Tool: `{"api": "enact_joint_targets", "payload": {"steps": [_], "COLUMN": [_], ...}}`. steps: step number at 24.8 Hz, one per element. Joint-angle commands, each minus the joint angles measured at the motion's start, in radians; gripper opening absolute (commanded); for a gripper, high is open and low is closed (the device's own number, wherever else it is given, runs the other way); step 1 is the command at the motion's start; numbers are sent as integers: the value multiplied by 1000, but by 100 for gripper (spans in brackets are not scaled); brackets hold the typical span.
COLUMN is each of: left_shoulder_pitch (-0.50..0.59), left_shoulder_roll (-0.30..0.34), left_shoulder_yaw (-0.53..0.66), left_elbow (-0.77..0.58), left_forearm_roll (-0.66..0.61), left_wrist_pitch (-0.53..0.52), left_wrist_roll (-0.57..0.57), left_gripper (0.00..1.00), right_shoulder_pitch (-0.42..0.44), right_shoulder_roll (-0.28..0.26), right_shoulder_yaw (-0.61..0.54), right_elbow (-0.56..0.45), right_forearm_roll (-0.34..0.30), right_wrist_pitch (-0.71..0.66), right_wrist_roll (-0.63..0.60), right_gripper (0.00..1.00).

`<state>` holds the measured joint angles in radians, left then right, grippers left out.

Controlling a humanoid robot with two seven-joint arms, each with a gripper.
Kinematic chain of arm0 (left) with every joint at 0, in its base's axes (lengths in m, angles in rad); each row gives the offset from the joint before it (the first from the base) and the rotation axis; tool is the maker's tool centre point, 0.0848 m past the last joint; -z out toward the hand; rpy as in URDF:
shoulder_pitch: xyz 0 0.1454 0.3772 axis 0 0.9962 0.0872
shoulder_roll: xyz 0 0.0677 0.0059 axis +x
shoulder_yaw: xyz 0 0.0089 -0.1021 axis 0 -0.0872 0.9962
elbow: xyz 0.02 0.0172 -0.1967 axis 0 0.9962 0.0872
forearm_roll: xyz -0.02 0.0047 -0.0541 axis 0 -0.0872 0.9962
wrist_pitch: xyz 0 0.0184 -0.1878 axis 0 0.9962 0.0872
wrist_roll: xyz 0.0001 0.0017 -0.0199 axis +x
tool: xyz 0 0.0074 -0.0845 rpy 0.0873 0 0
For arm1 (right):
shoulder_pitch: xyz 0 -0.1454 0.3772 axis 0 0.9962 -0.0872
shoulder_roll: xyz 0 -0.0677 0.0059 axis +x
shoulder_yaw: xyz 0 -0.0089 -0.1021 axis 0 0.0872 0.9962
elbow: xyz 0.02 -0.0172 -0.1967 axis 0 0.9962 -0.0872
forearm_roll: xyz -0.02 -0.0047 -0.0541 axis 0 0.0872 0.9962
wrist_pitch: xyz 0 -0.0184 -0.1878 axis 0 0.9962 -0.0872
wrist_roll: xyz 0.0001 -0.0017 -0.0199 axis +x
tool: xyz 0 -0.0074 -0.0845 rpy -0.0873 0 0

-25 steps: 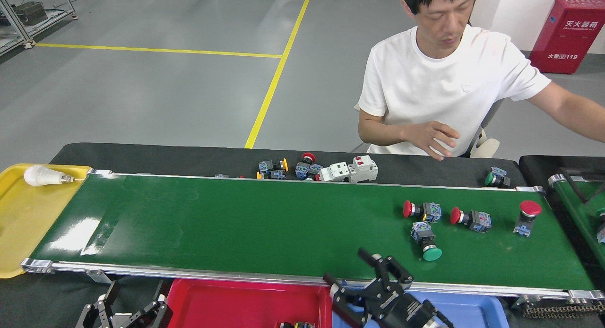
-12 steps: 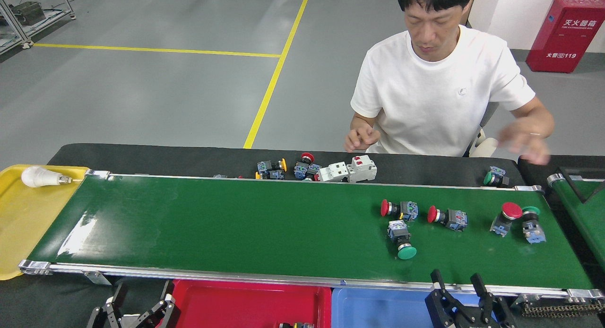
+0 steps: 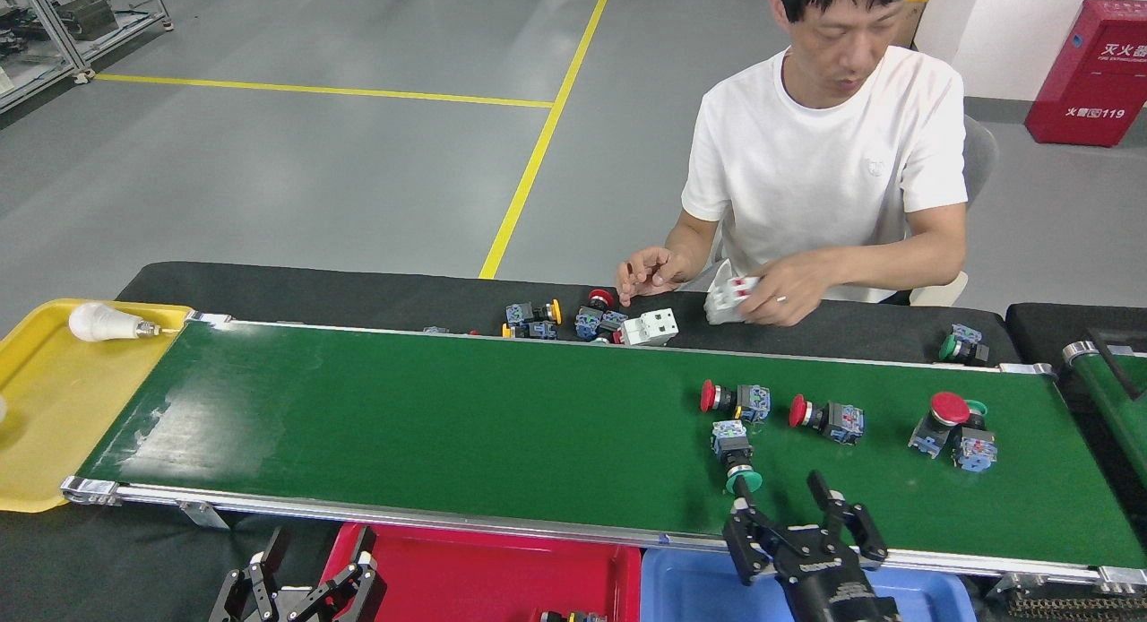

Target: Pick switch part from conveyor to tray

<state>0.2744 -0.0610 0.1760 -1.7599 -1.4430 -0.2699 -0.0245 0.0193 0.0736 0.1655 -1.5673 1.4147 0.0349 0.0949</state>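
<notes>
Nearest the robot, a green-capped switch (image 3: 737, 456) lies on the conveyor (image 3: 448, 416), cap toward the near rail. Just beside it the right gripper (image 3: 784, 501) hovers, fingers spread wide, empty. Below sit a blue tray (image 3: 690, 591) and the left gripper (image 3: 314, 559), also spread.

Right tool (image 3: 787, 505) hung open over conveyor (image 3: 448, 416) near edge, just beside green-capped switch part (image 3: 737, 457); left tool (image 3: 309, 564) open by red tray (image 3: 484, 573).

Both grippers are built of black metal links. Small white pads are seen on the left gripper (image 3: 309, 573). Slim black fingers are carried by the right gripper (image 3: 789, 505).
</notes>
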Motion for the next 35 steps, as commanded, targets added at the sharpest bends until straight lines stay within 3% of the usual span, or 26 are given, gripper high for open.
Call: {"api": "enact_joint_targets", "payload": {"steps": [1,3,5,7,10,15,18,21,25,27,28,30,31,35], "left_shoulder_pitch": [-9,-1,-4,-8,-14,-12,-9,-8,-8,-20,-37,-76,-101,-241], "left_shoulder_roll": [13,35,29,29,29,41,30,30,35,38,38,46,50,84], "left_shoulder_yaw": [-1,0,7,10,11,25,31,31,19,11,2,-39,-58,-138], "left_elbow": [-10,-10,-10,-13,-13,-12,-15,-13,-9,-4,-3,14,31,152], "left_forearm_roll": [-3,-65,-129,-126,-119,-91,-91,-91,-91,-92,-94,-97,-103,-109], "left_wrist_pitch": [-6,5,5,5,5,-5,-5,3,-2,-8,-9,-12,-15,-17], "left_wrist_roll": [21,34,37,37,35,37,38,37,38,38,38,37,35,32], "left_gripper": [100,100,100,100,100,100,100,100,100,100,100,100,100,100], "right_shoulder_pitch": [-59,-130,-185,-208,-214,-191,-104,8,97,123,134,140,140,126], "right_shoulder_roll": [2,2,-2,-5,-3,-6,-38,-118,-137,-143,-138,-117,-98,-64], "right_shoulder_yaw": [48,83,106,112,111,111,109,109,108,115,115,124,126,120], "right_elbow": [55,139,204,217,213,148,1,-145,-178,-174,-174,-174,-174,-168], "right_forearm_roll": [7,1,0,0,-16,-42,-94,-192,-249,-249,-249,-249,-249,-247], "right_wrist_pitch": [100,118,106,77,46,-26,-119,-340,-699,-820,-820,-820,-820,-820], "right_wrist_roll": [17,28,78,114,112,114,120,120,121,129,140,186,215,244], "right_gripper": [90,81,47,24,18,17,17,22,30,43,53,85,91,91]}}
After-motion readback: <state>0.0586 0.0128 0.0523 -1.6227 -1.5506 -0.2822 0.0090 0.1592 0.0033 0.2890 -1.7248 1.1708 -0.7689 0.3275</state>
